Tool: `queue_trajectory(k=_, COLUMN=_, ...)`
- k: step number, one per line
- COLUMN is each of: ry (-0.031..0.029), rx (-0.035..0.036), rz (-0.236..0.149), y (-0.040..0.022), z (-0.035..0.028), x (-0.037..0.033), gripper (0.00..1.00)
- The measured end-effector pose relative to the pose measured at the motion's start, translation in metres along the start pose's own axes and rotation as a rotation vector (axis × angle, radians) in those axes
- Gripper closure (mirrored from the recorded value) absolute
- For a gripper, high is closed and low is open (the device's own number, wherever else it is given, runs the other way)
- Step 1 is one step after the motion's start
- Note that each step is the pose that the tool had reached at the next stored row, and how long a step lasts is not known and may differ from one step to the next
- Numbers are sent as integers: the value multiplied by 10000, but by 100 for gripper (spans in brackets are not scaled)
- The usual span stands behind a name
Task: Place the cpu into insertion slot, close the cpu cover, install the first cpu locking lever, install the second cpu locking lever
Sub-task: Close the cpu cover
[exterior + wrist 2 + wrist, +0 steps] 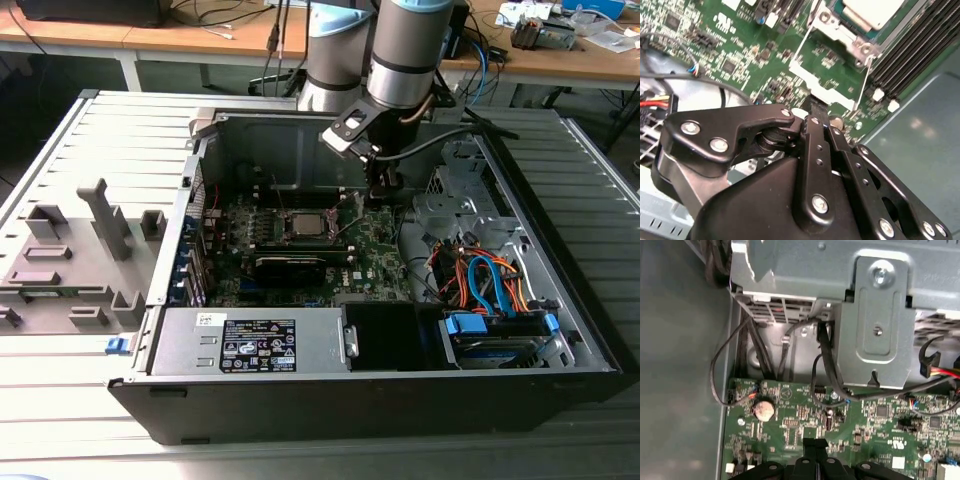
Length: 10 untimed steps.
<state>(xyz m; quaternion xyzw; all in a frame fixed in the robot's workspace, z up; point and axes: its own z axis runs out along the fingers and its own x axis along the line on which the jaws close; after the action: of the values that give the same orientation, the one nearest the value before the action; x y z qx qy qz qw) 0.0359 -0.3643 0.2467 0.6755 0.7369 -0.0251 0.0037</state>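
— Where's the cpu [872, 10]?
— In the insertion slot [304, 225], with the cpu cover [840, 31] framing it. The hand [815, 109] hangs just beside, pinched narrow and seemingly empty, which suits pressing a thin wire lever [800, 40].
— Anything crowding it?
— Memory sticks [910, 47] flank the slot. The drive cage [875, 325] and cables [485, 280] stand off.

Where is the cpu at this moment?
In the exterior view the cpu sits in the insertion slot on the motherboard, to the exterior view's left of the gripper, beside the long black card.
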Motion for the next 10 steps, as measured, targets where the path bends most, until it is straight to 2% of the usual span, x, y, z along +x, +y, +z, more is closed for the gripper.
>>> queue_trajectory(k=1, ry=9, rx=120, rz=-5, y=0, z=2, x=0, gripper=89)
queue_trajectory(k=2, ry=13, rx=185, rz=-8, y=0, z=2, x=-1, gripper=89)
queue_trajectory(k=3, ry=14, rx=213, rz=-9, y=1, z=1, x=-1, gripper=89)
queue_trajectory(k=8, ry=17, rx=213, rz=-9, y=-1, z=3, x=0, gripper=89)
queue_trajectory(k=10, ry=19, rx=212, rz=-9, y=-20, z=4, x=2, gripper=89)
